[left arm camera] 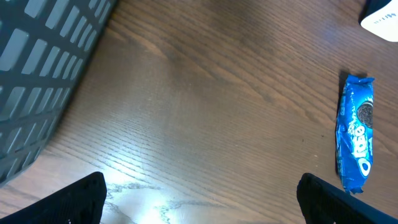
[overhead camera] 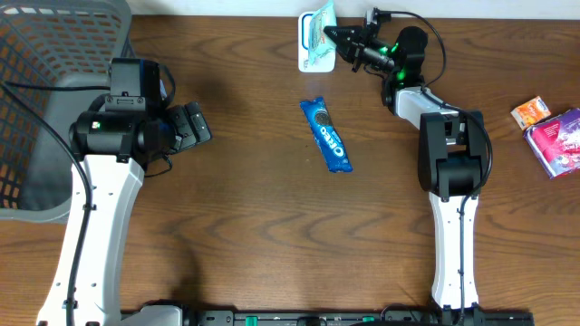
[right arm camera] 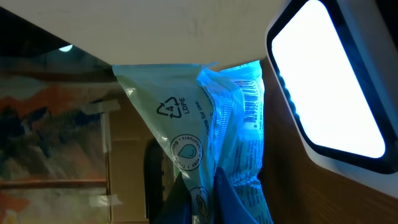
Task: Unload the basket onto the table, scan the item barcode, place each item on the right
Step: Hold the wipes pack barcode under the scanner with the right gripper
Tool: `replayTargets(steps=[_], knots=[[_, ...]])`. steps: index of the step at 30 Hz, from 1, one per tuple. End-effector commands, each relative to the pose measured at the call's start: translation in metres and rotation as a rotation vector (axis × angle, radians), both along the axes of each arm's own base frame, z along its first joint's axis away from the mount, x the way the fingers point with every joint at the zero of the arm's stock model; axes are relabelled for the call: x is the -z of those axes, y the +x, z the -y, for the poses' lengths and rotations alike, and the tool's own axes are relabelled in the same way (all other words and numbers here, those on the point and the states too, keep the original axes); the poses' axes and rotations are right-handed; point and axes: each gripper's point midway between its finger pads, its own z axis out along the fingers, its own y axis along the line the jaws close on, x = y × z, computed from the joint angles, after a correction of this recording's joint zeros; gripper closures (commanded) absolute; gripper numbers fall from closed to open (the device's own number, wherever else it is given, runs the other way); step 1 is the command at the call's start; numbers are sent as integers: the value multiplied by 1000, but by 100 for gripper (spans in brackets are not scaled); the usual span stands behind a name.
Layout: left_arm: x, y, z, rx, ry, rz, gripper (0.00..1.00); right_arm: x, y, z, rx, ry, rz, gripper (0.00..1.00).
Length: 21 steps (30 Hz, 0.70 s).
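My right gripper (overhead camera: 333, 36) is at the table's far edge, shut on a pale teal-and-white plastic packet (overhead camera: 323, 18). In the right wrist view the packet (right arm camera: 205, 124) hangs pinched between the fingers (right arm camera: 239, 205), its printed barcode (right arm camera: 252, 102) turned toward the scanner's bright white window (right arm camera: 329, 81). From overhead the white scanner (overhead camera: 311, 50) sits just beside and under the packet. My left gripper (overhead camera: 195, 127) hovers open over bare wood at the left, with nothing between its fingertips (left arm camera: 81, 199).
A blue Oreo pack (overhead camera: 326, 134) lies flat mid-table, also visible at the right of the left wrist view (left arm camera: 354, 134). A grey mesh basket (overhead camera: 54, 72) fills the far left corner. A small orange box (overhead camera: 530, 111) and a purple packet (overhead camera: 560, 140) lie at the right edge.
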Motion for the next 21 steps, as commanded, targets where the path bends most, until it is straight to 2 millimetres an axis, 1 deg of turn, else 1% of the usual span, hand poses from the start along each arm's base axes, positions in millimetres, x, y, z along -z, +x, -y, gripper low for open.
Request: replayTargets(steps=[1,5,11,15,17,21], knots=[[-1,1,-3,-9,10,1,2,-6,-3,-4,-21,-8,47,99],[-1,1,-3,-9,10,1,2,-11,-3,-3,-19,-4,78,99],[-1,1,-3,-9,10,1,2,-12,-4,-4,-24,-5,85,99],[-1,1,-3,-9,10,1,2,-30,-8,-2,-17,-5,215,99],[-1,1,-3,-9,10,1,2,-37,-7,1,-7,-2,239,99],[-1,1,-3,-9,10,1,2,-52,-1,17,35,0,263,99]])
